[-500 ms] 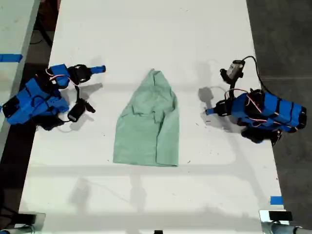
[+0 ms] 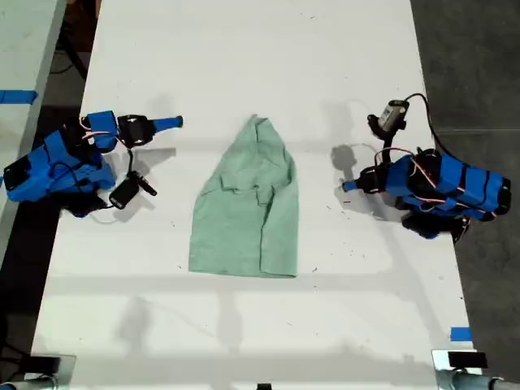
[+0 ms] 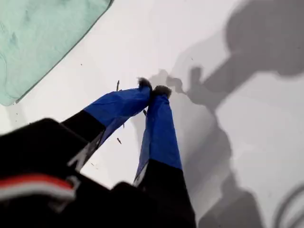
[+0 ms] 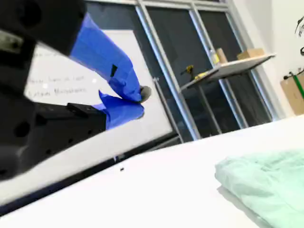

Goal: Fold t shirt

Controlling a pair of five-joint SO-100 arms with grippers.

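The t shirt (image 2: pixel 246 207) lies flat and partly folded in the middle of the white surface (image 2: pixel 260 57), between my two arms and touching neither. Its long axis runs near to far in the exterior view: the narrow end points to the far edge, and the broad, squared end lies nearer the camera. Wrinkles and a fold edge cross its middle.

My first gripper (image 3: pixel 153 89) is at the exterior view's right (image 2: pixel 348 186), low over the bare surface, well apart from the cloth. Its blue fingers (image 3: pixel 159 133) are clenched tip to tip on nothing. The first wrist view alone shows small dark specks on the surface by the fingertips, and one corner of the mint cloth (image 3: pixel 42 38).

My second gripper (image 4: pixel 137 102) is at the exterior view's left (image 2: pixel 166 123), raised and aimed across the far part of the surface. Its blue tips meet or nearly meet, empty. The second wrist view shows what the others cannot: dark window panes (image 4: pixel 190 61), a whiteboard (image 4: pixel 71 95) and a stand with boxes (image 4: pixel 228 66) beyond the surface, with the shirt's edge (image 4: pixel 266 185) lying low beside it.
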